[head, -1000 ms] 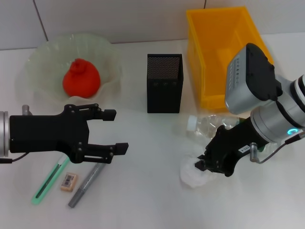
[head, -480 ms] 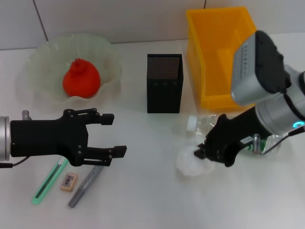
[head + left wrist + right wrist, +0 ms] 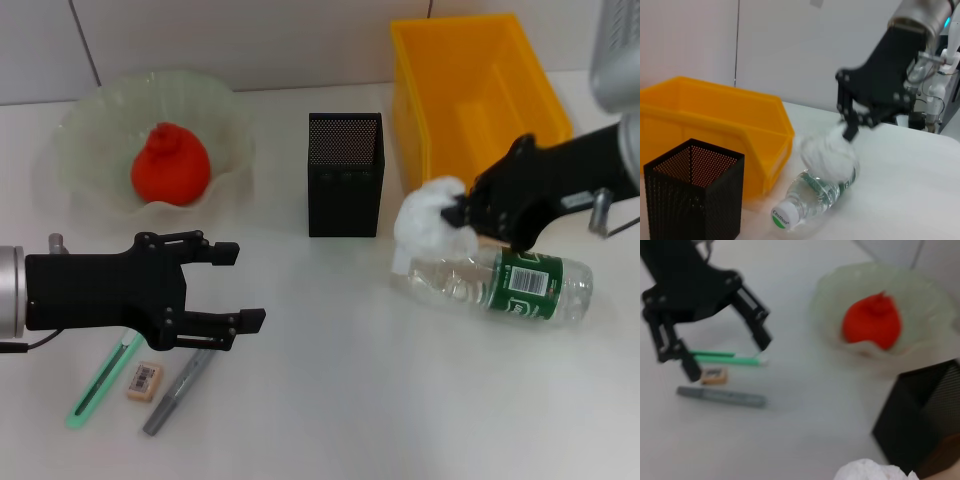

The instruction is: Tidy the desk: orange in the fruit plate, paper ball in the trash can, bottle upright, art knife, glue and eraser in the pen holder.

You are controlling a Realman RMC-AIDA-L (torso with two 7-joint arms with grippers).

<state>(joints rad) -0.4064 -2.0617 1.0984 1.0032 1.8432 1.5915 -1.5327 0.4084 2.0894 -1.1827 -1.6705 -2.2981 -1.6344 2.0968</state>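
My right gripper (image 3: pixel 462 212) is shut on the white paper ball (image 3: pixel 430 214) and holds it above the table, just in front of the yellow trash can (image 3: pixel 470 95). Below it the clear bottle (image 3: pixel 495 283) lies on its side. The orange (image 3: pixel 170 165) rests in the pale fruit plate (image 3: pixel 90 125). The black mesh pen holder (image 3: pixel 345 173) stands at the centre. My left gripper (image 3: pixel 235 285) hangs open over the green art knife (image 3: pixel 100 380), the eraser (image 3: pixel 144 380) and the grey glue (image 3: pixel 180 388). In the left wrist view the paper ball (image 3: pixel 827 155) hovers over the bottle (image 3: pixel 812 192).
The trash can's left wall (image 3: pixel 715 125) stands close beside the pen holder (image 3: pixel 692 195). The table's front edge lies a short way past the three small items. A white wall runs along the back.
My right gripper has lifted the paper ball off the table and carried it back toward the trash can, uncovering the lying bottle. My left gripper has barely shifted.
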